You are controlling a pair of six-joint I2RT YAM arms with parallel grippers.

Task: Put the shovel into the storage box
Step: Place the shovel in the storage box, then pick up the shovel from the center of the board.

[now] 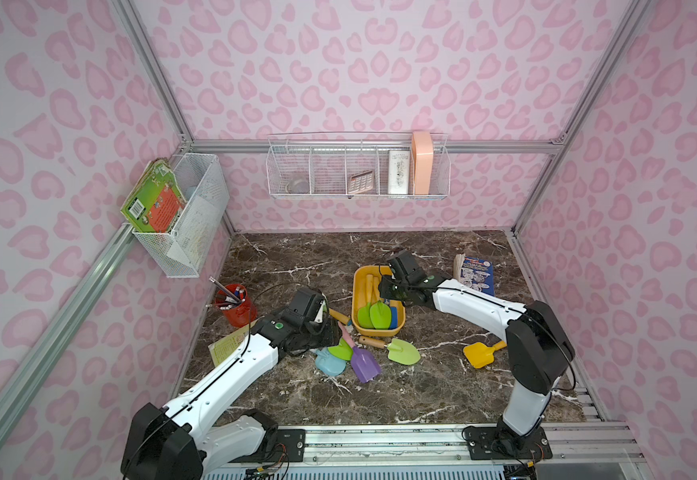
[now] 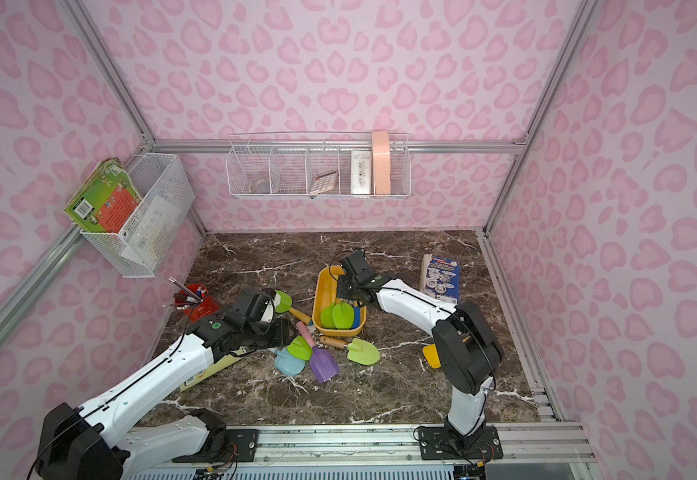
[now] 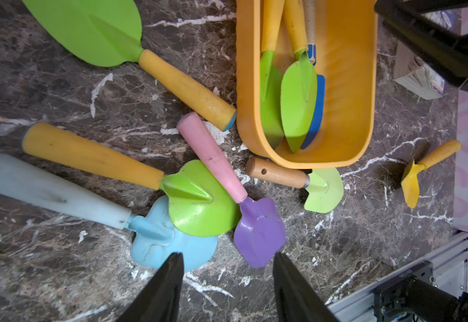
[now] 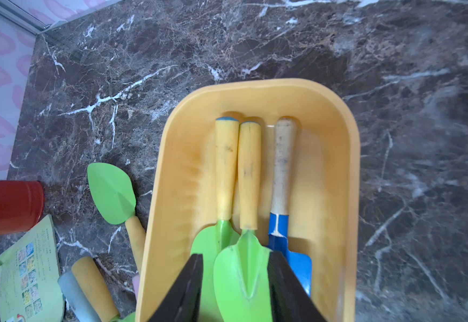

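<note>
Three shovels (image 4: pixel 249 178) in box (image 4: pixel 171 167); right gripper (image 4: pixel 235 255) parted above it, empty, left gripper (image 3: pixel 228 255) open, empty.

Dark brown marble counter (image 1: pixel 421 386) with white veins. On it:
- yellow-orange storage box (image 1: pixel 378 331) near the middle
- red pen cup (image 1: pixel 236 311) at the left edge, with a green leaflet (image 1: pixel 226 349) just in front of it
- blue booklet (image 1: pixel 477 274) at the back right
- loose shovels in front of the box:
  - purple shovel (image 1: pixel 365 363) with a pink handle
  - light blue shovel (image 1: pixel 330 365), with a green shovel (image 1: pixel 340 349) partly lying on its blade
  - wood-handled green trowel (image 1: pixel 402 351)
- second green shovel (image 2: pixel 284 301) left of the box
- yellow shovel (image 1: pixel 479 354) apart at the right
</note>
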